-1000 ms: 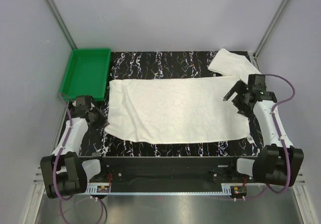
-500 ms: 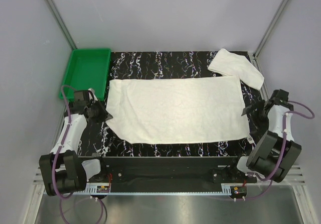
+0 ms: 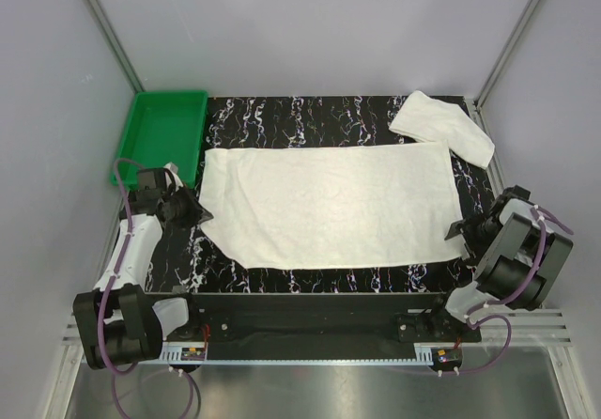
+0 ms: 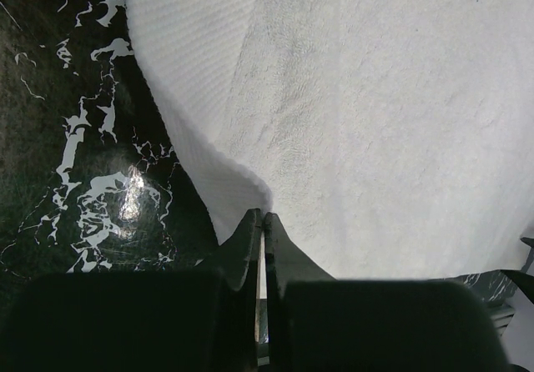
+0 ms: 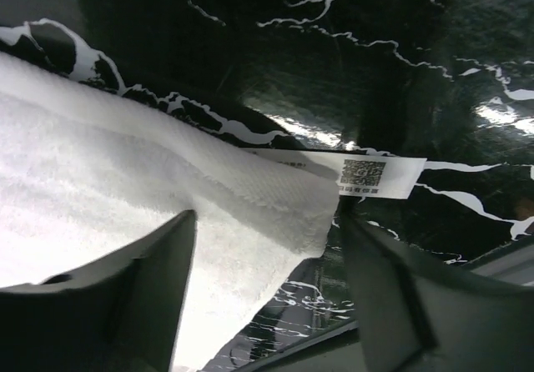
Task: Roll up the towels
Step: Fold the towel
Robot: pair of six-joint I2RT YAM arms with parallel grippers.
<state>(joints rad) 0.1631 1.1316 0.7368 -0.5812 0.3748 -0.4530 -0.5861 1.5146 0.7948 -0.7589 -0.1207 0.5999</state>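
One white towel lies spread flat across the black marbled table. A second towel lies bunched at the far right corner. My left gripper is at the spread towel's left edge. In the left wrist view its tips are shut, with a thin strip of the towel pinched between them. My right gripper sits low at the near right corner of the spread towel. Its fingers stand open on either side of that corner, beside a white label.
A green tray stands at the far left, just beyond my left arm. Grey walls close in the table on the left, right and back. A black rail runs along the near edge.
My right arm has drawn back from beside the bunched towel to the spread towel's near right corner, its jaws narrowing slightly. The left gripper has risen slightly, still at the left edge.
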